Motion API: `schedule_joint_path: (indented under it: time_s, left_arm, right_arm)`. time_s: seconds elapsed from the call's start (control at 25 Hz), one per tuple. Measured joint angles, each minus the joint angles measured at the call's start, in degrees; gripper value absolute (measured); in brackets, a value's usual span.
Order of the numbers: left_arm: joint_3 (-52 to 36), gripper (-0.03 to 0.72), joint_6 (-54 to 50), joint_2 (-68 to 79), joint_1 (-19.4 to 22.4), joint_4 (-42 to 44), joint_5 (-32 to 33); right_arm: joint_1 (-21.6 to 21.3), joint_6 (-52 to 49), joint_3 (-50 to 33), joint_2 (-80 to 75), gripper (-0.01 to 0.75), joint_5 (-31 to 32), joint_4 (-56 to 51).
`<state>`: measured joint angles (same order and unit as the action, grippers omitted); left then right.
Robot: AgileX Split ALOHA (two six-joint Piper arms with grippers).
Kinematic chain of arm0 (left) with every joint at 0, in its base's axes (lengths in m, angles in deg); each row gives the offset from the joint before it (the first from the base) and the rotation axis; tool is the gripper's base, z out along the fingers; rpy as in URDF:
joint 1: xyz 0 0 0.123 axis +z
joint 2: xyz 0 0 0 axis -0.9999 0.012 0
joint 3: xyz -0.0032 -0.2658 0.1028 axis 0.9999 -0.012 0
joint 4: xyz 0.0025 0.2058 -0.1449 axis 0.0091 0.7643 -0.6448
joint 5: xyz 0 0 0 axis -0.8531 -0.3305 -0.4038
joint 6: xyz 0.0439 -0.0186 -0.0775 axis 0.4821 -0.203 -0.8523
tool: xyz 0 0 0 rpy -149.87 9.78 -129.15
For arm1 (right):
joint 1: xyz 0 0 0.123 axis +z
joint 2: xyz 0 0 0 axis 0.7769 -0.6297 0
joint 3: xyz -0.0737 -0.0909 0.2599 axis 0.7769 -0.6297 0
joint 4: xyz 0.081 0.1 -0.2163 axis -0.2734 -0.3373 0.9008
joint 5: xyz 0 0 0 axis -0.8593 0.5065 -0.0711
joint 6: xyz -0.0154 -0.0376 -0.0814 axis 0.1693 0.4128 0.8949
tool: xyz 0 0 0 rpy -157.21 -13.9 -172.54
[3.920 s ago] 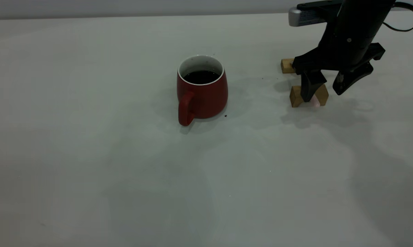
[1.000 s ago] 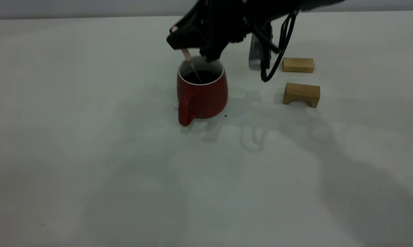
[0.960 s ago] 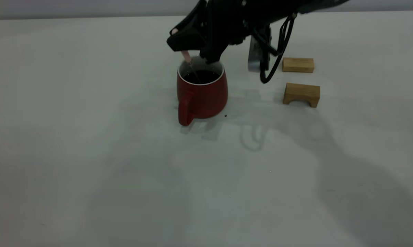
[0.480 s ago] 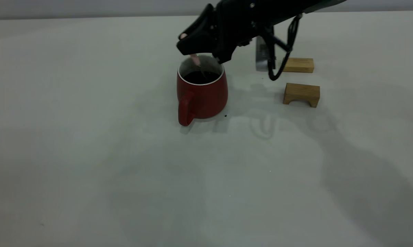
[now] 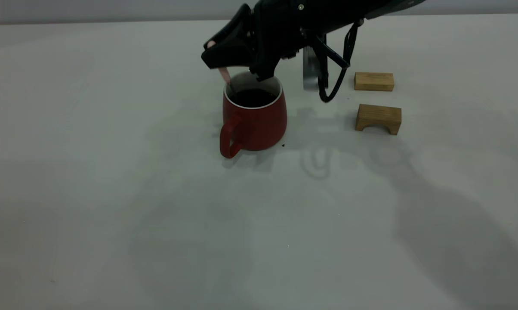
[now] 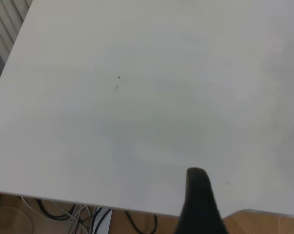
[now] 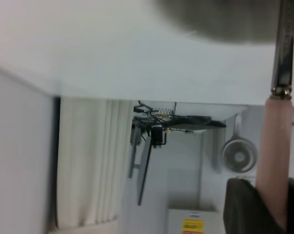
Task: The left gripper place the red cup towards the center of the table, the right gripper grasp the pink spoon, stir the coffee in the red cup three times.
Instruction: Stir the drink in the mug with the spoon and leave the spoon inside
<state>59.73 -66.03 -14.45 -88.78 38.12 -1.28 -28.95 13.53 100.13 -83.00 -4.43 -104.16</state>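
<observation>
**Spoon in cup, right gripper clamped on handle**

Exterior view: the red cup point(image 5: 254, 118) stands on the table point(image 5: 112, 206) a little above frame centre, loop handle toward lower left. The coffee point(image 5: 252, 97) shows as a dark disc inside the white rim.

The right gripper point(image 5: 233, 56) reaches in from the upper right of the frame and sits just above the cup's left rim. It is clenched on the pink spoon point(image 5: 224, 75); the handle slants down out of the fingers and the grey neck enters the cup at its left inner wall. Bowl of the spoon is hidden in the cup. Right wrist view confirms the grip: pink handle point(image 7: 276, 161) pinched at a dark finger point(image 7: 242, 207), metal neck beyond it.

Two wooden blocks at right of frame, well apart from the cup: a flat one point(image 5: 374, 81) and an arched one point(image 5: 378, 117) below it.

The left gripper point(image 6: 199, 204) is outside the exterior view; its wrist view shows one dark finger over bare table near an edge. Open or closed: cannot tell.
</observation>
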Motion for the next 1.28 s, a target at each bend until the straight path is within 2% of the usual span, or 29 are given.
schedule_joint_path:
  time_s: [0.16,0.32,0.52,0.64,0.84,1.28]
  left_arm:
    - [0.0,0.594,0.0,0.0,0.0,0.0,0.0]
    - [0.0,0.594,0.0,0.0,0.0,0.0,0.0]
    - [0.0,0.594,0.0,0.0,0.0,0.0,0.0]
    - [0.0,0.594,0.0,0.0,0.0,0.0,0.0]
    - [0.0,0.594,0.0,0.0,0.0,0.0,0.0]
    - [0.0,0.594,0.0,0.0,0.0,0.0,0.0]
  right_arm:
    - [-2.94,3.17,0.28,0.0,0.142,0.75,3.18]
    - [-4.86,-5.78,0.28,0.0,0.142,2.6,7.55]
    - [-2.78,-17.39,0.28,0.0,0.142,2.68,7.18]
    - [-0.86,-20.39,0.35,0.0,0.142,1.86,4.7]
    - [-0.36,-21.51,0.35,-0.04,0.142,2.87,3.88]
    - [-2.27,-20.15,0.35,-0.04,0.142,4.23,7.93]
